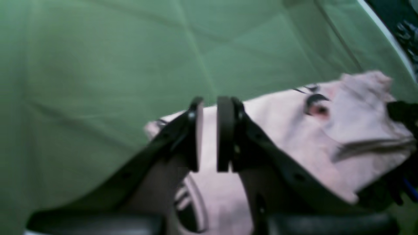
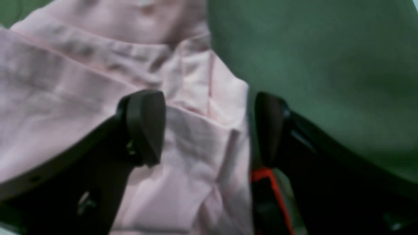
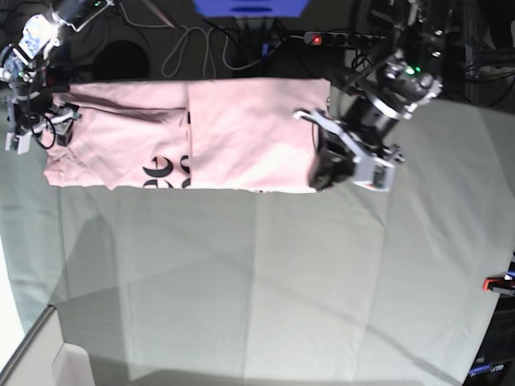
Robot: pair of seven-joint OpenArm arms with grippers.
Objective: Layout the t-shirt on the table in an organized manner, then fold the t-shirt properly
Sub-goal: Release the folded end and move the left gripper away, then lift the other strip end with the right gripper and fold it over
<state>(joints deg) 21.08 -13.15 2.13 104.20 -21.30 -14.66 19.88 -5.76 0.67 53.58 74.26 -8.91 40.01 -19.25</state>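
The pale pink t-shirt (image 3: 241,129) lies flat in a long band along the far edge of the table (image 3: 241,281), black lettering (image 3: 165,171) showing at its near hem. My left gripper (image 3: 320,173) is at the shirt's right end by the near corner. In the left wrist view its jaws (image 1: 209,107) stand almost together, with pink t-shirt (image 1: 277,137) cloth showing below through the narrow, empty gap. My right gripper (image 3: 36,129) is at the shirt's left end. It (image 2: 209,127) stands wide open over a wrinkled hem of the t-shirt (image 2: 81,81), which lies loose between the fingers.
A red-and-black clamp (image 3: 497,283) sits on the table's right edge, and another clamp (image 2: 266,178) shows under my right finger. Cables and a power strip (image 3: 338,38) run behind the table. A white box corner (image 3: 48,362) sits at the near left.
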